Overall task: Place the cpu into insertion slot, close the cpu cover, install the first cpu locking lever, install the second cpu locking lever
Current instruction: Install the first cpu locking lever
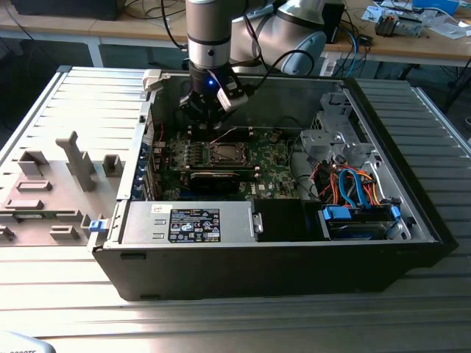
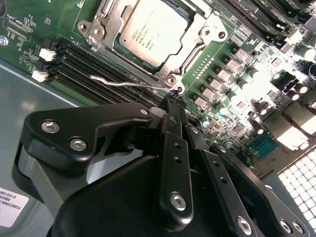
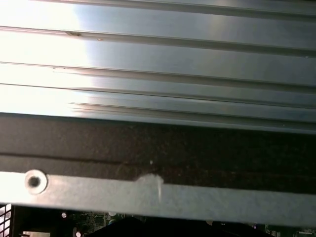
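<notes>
The cpu (image 2: 153, 29) lies flat in its socket on the green motherboard, grey-silver top up. The cpu cover (image 2: 197, 39) is folded down around it, its window framing the chip. A thin silver locking lever (image 2: 123, 81) slants up from the socket's corner over the memory slots, and its hinged end is by my fingertips. My gripper (image 2: 173, 98) is shut, its black fingers pressed together just off the socket's corner. They don't pinch the lever's end; whether they touch it is unclear. In the exterior view the gripper (image 1: 208, 121) hangs inside the open case, just behind the socket (image 1: 223, 153).
Black memory slots (image 2: 98, 64) lie beside the socket. The case holds a power supply (image 1: 191, 224) at the front and a drive cage with blue and orange cables (image 1: 353, 184) on the exterior view's right. A grey fixture (image 1: 73, 158) stands on the ribbed table (image 3: 197, 59).
</notes>
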`<state>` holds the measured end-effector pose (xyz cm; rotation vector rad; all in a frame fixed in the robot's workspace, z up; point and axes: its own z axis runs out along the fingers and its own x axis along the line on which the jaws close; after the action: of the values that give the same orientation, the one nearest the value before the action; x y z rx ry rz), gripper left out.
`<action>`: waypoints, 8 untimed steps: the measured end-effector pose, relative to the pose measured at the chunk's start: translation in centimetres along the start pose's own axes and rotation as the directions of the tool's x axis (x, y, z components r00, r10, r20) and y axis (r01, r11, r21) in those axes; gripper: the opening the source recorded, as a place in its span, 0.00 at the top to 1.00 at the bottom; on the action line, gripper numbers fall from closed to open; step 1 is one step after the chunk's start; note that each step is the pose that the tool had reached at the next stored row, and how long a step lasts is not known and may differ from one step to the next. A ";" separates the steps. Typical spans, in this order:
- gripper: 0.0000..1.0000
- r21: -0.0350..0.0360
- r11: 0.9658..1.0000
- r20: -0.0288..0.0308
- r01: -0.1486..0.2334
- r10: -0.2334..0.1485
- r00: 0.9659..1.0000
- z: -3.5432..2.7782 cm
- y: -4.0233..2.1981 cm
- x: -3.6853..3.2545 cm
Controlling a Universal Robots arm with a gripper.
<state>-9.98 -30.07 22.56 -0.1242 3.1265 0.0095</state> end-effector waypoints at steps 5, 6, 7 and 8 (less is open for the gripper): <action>0.89 0.000 1.000 0.000 0.000 0.000 1.000 0.19 0.00 0.00; 0.89 0.000 1.000 0.000 0.000 0.000 1.000 0.30 0.01 0.00; 0.89 0.006 1.000 0.000 0.000 0.000 1.000 0.52 0.26 -0.03; 0.89 0.007 1.000 -0.001 0.000 0.000 1.000 0.57 0.31 -0.04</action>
<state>-9.96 -29.75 21.99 -0.1246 3.1268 -0.0013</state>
